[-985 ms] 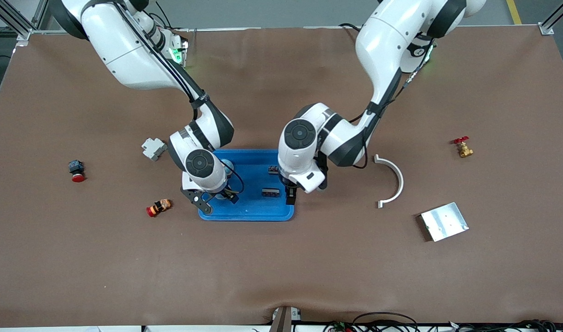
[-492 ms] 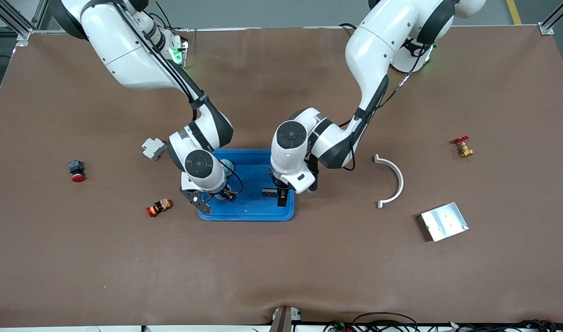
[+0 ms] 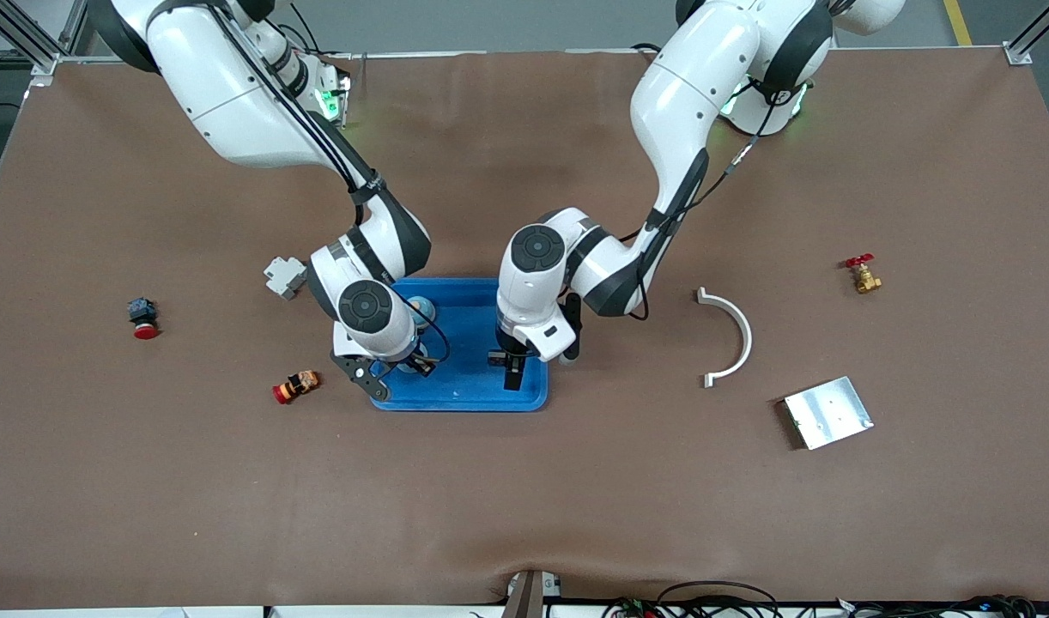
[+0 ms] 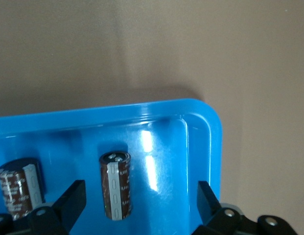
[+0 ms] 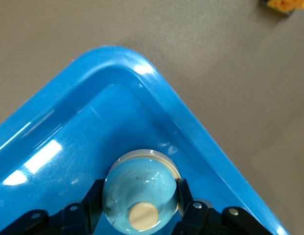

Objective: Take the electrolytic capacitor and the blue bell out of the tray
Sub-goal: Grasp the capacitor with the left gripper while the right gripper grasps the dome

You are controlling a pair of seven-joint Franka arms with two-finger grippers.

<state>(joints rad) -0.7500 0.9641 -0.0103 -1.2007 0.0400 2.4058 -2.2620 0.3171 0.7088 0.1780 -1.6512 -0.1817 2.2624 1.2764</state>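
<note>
My right wrist view shows the right gripper (image 5: 138, 205) clamped on the pale blue bell (image 5: 139, 196) in a corner of the blue tray (image 5: 191, 127); the front view hides that grip. My left gripper (image 4: 139, 203) hangs wide open over a capacitor (image 4: 115, 185), lower centre of its frame.

Looks like a robotics lab bench: two white Franka arms over a brown mat-covered surface (image 3: 524, 498), aluminium framing (image 3: 27, 39) at the corners, loose cables (image 3: 713, 596) along the edge, random industrial parts scattered around.
</note>
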